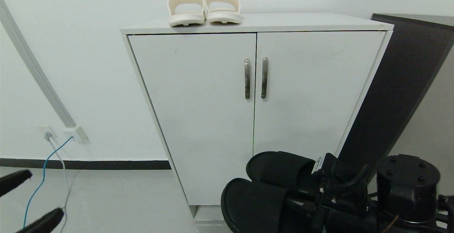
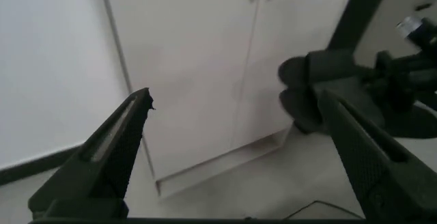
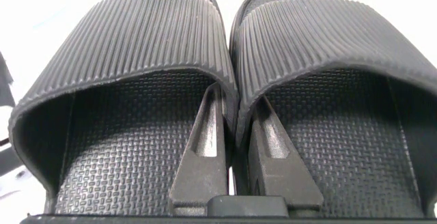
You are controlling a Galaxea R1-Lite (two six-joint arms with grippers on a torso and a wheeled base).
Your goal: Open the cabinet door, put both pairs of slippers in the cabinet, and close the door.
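Nearest, clamped by the right gripper [image 3: 237, 98]: black slippers [image 1: 269, 187], two, side by side, with one finger inside each and the jaws narrowed on the adjoining inner walls, held low in front of the cabinet [image 1: 319, 22]. Off to the left, low and apart from everything: left gripper [image 2: 232, 101], spread wide, holding nothing. Further on, facing two doors [image 1: 198, 119], both shut, with two metal handles [image 1: 247, 78] just beside each other at the middle seam. Farthest, resting on the cabinet top toward its left end: cream slippers [image 1: 204, 9], two, touching. Judging by that, early going: one pair picked up, no door opened, nothing stowed; left to do: opening a door, loading both pairs, closing
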